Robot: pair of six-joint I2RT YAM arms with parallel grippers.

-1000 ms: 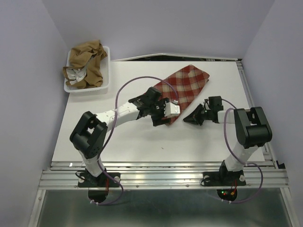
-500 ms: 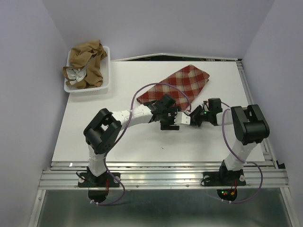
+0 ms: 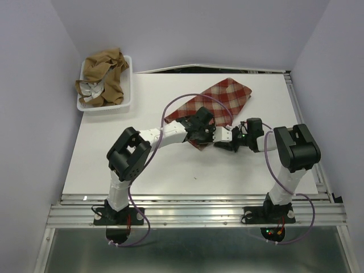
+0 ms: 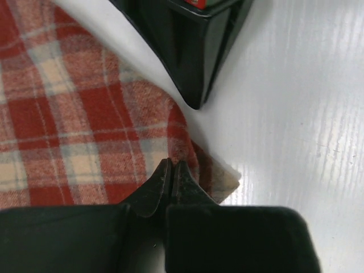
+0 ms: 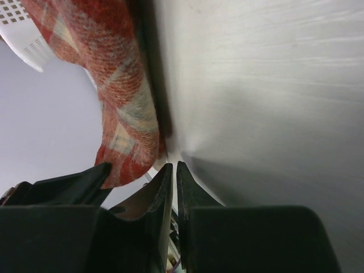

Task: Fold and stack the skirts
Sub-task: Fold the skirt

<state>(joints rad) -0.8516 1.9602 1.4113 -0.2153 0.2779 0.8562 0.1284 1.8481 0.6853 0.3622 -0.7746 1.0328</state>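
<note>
The left pincer [image 4: 172, 168] and right pincer [image 5: 169, 170] have been brought together at the plaid skirt's [image 4: 74, 114] near corner. Both are closed there, so a fold is judged imminent.

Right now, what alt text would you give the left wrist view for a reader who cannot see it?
The left gripper, jaws closed, sits at the corner of a red-and-cream plaid skirt lying on a white table. The dark tip of the right gripper sits close beyond the skirt's edge.
</note>
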